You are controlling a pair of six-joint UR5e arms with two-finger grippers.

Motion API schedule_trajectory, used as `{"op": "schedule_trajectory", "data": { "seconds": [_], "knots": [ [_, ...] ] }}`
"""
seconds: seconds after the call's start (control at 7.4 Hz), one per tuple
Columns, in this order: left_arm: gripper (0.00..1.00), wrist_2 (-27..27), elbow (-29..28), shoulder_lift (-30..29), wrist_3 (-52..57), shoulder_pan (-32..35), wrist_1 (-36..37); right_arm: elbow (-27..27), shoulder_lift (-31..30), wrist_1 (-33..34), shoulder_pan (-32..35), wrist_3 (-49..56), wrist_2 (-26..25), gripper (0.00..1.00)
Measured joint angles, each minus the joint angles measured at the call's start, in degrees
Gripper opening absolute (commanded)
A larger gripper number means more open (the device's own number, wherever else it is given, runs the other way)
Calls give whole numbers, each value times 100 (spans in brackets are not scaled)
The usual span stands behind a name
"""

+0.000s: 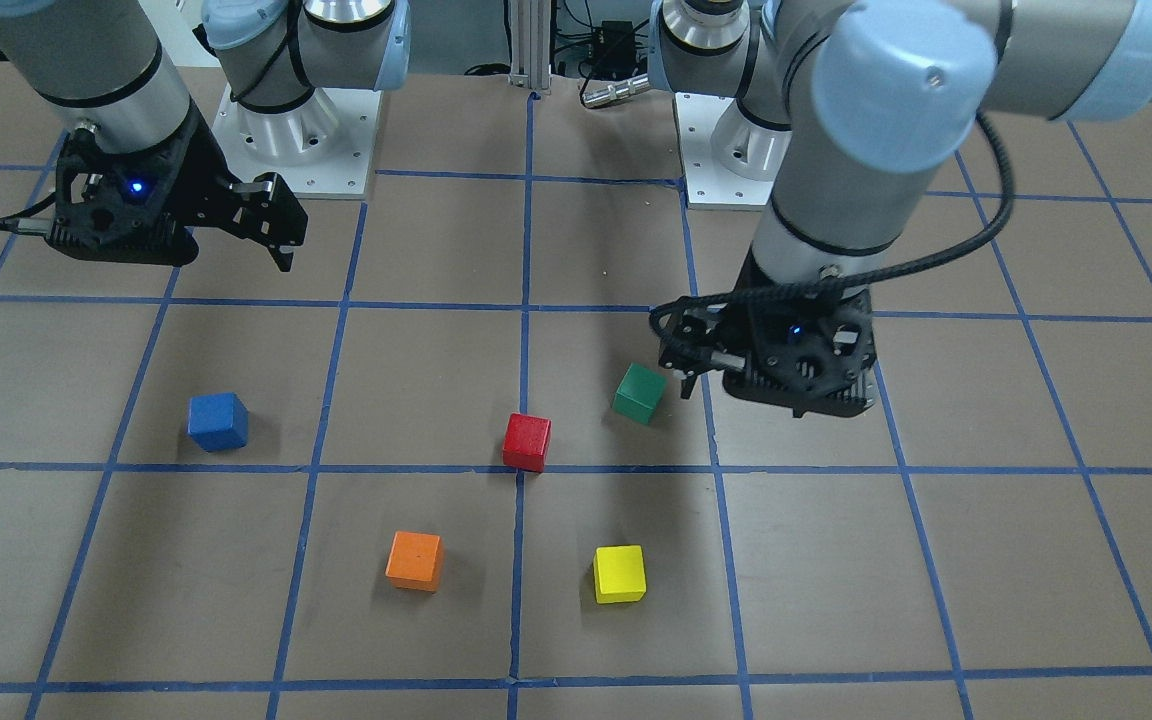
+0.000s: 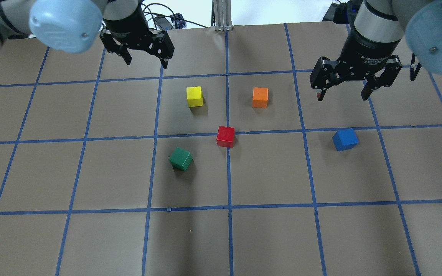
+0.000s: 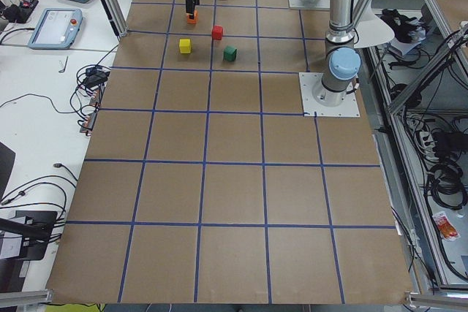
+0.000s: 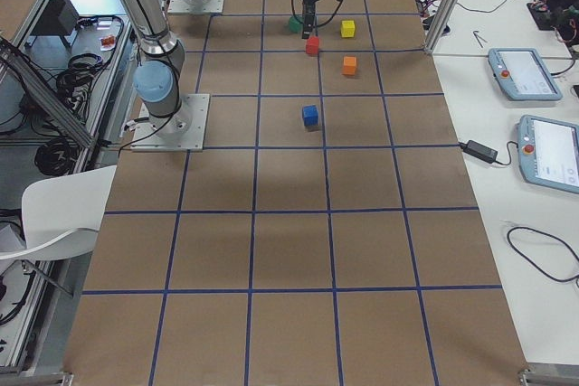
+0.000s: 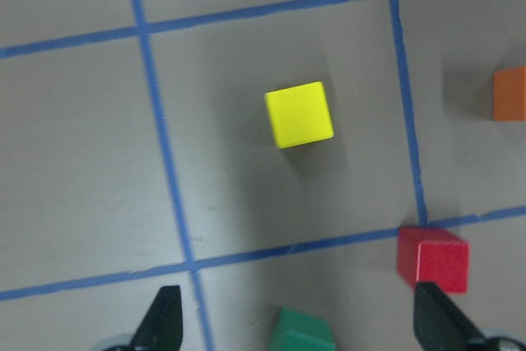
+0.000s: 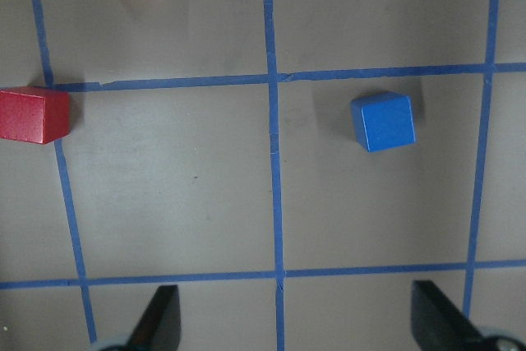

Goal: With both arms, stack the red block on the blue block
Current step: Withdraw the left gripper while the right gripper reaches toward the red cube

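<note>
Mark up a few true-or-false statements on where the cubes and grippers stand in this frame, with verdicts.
1. The small solid red cube is stacked on the small solid blue cube. False: both sit apart on the brown table.
2. The black two-finger left gripper and right gripper are both open and empty. True.
3. The small green cube lies nearer the robot than the small yellow cube. True.
4. The small orange cube touches the red cube. False: there is bare table between them.
5. The blue cube lies on the robot's left side. False: it lies on the right, near the right gripper.
</note>
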State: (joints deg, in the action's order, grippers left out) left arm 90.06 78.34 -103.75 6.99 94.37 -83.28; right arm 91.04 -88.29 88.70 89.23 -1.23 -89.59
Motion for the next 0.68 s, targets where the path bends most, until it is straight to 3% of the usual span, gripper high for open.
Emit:
{"op": "schedule_trajectory", "data": {
  "seconds": [0.68],
  "knots": [
    [100, 22, 581, 1023, 304, -307, -51, -13, 1103, 1732, 1090, -1364, 227, 100]
  ]
}}
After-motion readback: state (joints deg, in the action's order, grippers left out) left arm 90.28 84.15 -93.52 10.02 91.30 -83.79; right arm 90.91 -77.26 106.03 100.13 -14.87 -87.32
